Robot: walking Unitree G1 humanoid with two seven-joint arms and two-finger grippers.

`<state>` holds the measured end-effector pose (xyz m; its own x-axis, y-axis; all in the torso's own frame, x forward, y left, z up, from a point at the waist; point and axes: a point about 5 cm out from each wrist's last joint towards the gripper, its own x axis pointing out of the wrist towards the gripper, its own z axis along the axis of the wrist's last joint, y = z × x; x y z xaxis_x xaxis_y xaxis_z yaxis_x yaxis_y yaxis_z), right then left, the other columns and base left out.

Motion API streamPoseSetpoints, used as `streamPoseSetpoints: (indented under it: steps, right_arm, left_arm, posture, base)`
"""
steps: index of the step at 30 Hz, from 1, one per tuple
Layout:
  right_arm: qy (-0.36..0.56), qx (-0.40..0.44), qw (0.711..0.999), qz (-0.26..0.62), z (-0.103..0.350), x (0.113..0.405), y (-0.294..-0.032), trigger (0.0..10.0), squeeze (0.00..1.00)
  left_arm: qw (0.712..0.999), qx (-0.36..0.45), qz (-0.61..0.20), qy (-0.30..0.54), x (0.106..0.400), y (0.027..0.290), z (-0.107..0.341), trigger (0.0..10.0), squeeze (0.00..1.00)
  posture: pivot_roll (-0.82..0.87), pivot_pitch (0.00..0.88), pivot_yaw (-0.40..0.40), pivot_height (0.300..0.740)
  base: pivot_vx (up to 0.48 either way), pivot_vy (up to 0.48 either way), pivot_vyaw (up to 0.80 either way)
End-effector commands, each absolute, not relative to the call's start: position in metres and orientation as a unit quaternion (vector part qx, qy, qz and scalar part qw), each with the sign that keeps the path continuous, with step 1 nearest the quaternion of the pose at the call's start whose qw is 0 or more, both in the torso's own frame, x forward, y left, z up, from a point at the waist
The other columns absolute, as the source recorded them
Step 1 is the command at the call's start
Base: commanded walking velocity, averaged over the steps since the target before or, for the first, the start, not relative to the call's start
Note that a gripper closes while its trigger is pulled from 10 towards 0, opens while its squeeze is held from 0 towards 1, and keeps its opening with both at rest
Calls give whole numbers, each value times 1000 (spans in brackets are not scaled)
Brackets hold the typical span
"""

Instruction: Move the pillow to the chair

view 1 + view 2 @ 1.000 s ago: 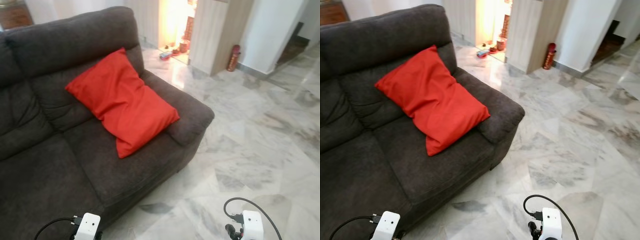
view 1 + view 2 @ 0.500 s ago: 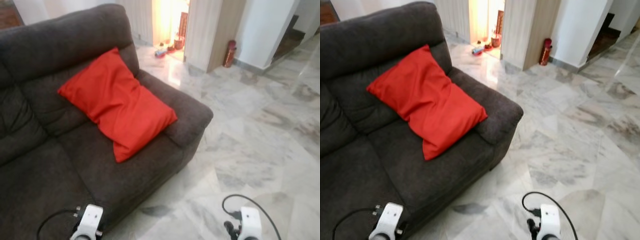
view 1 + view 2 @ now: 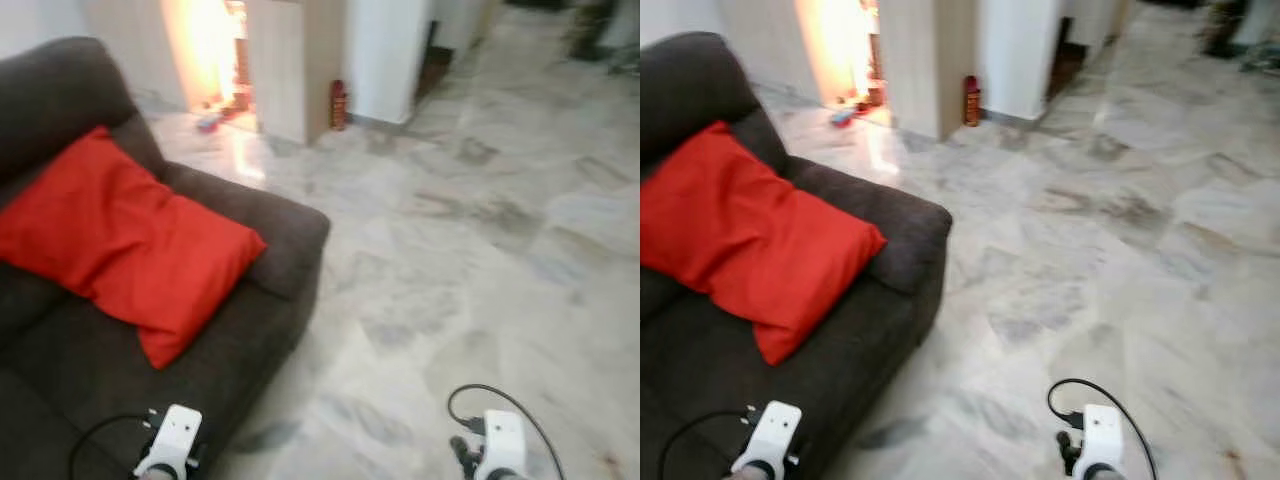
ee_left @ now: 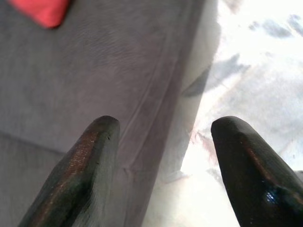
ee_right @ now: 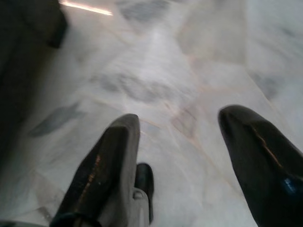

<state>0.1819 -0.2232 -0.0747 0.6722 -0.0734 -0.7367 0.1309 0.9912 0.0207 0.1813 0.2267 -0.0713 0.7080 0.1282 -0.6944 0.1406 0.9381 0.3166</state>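
- Left eye view: both arms hang low at the picture's lower edge, the left wrist (image 3: 172, 445) at about 7 o'clock over the sofa's front edge, the right wrist (image 3: 500, 448) at about 5 o'clock above bare floor. A black cable loops from each wrist. The red pillow (image 3: 120, 242) lies at 9 o'clock on the dark grey sofa (image 3: 275, 265), one end leaning on the backrest and a corner resting against the armrest. The pale marble floor (image 3: 480, 230) spreads from the centre out to 3 o'clock. At 12 o'clock a wooden panel (image 3: 290, 60) stands beside a bright orange-lit opening, with a small red canister (image 3: 338, 104) at its foot.
- Right eye view: the same scene, slightly blurred.
- Left wrist view: the left gripper (image 4: 163, 156) has its two black fingers spread wide apart with nothing between them. Beneath them the sofa's seat meets the marble floor, and a corner of the pillow (image 4: 40, 10) shows on the seat far from the fingers.
- Right wrist view: the right gripper (image 5: 182, 161) is likewise spread wide and holds nothing, hanging over veined marble floor, with the sofa's dark corner (image 5: 40, 23) off to one side.
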Motion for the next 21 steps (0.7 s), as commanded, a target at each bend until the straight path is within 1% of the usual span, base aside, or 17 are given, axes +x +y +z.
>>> streamPoseSetpoints:
  steps: [1,21]
  right_arm:
    - [404,36,912,-64,-76,178,-228,10000,0]
    - [405,36,912,-60,-76,177,-226,10000,0]
  left_arm:
    - [906,176,-5,384,183,227,-71,10000,0]
    - [905,164,-6,392,181,224,-73,10000,0]
  posture:
    - [11,13,47,740]
    - [12,9,49,740]
  base:
    - [0,0,-763]
    - [0,0,-762]
